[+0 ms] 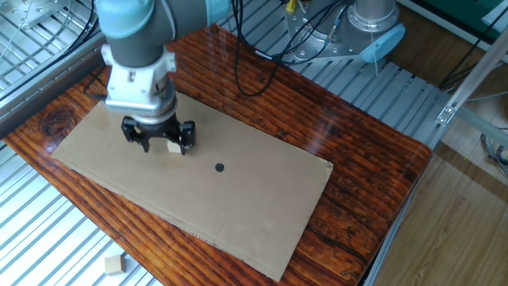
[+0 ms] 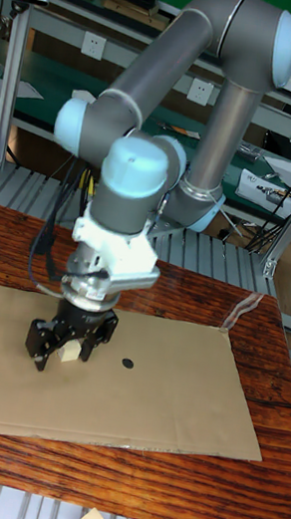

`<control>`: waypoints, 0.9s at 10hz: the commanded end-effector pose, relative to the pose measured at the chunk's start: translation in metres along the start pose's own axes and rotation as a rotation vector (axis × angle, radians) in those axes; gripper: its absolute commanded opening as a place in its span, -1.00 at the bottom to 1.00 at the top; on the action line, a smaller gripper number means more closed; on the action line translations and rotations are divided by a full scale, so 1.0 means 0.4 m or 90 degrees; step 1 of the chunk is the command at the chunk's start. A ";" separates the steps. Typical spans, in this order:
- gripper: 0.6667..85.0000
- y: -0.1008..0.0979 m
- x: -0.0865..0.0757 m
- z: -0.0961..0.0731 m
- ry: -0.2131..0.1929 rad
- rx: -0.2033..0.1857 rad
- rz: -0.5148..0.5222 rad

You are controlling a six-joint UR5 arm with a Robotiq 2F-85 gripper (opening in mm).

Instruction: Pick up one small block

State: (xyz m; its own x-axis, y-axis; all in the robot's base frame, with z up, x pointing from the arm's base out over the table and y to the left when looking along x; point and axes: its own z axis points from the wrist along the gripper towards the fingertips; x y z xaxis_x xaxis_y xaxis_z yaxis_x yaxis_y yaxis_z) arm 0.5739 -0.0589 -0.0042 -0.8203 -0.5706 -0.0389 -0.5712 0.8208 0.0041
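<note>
Gripper [image 1: 157, 144] sits low over the cardboard sheet [image 1: 238, 199], jaws spread open and straddling the small block [image 1: 172, 145], which rests on the sheet between the fingers. If the block is off-centre, closing may push or tip it aside rather than clamp it. No brand, label or writing is legible.

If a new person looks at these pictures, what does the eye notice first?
First, the big grey arm, its gripper low on the cardboard sheet, open fingers straddling the small block. Next, the black dot to the right, then another pale block lying off the table's front edge.
</note>
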 end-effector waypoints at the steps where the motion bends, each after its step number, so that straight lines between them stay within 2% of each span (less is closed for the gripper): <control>1: 0.51 0.029 0.010 0.024 -0.003 -0.041 0.023; 2: -0.57 0.017 0.035 0.003 0.017 -0.021 0.047; 3: -0.98 0.009 0.054 -0.038 0.035 0.006 0.061; 4: -0.99 0.060 0.044 -0.090 0.035 -0.019 0.091; 6: -0.99 0.128 0.022 -0.177 0.041 -0.059 0.128; 7: -0.99 0.154 0.004 -0.209 0.037 -0.070 0.150; 8: -0.99 0.183 -0.023 -0.221 0.023 -0.081 0.180; 9: -0.99 0.180 -0.037 -0.222 0.015 -0.072 0.186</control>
State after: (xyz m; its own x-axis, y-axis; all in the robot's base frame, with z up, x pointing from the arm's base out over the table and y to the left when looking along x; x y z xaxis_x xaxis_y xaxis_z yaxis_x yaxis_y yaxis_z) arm 0.5420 -0.0183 0.0627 -0.9223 -0.3861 0.0187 -0.3830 0.9193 0.0901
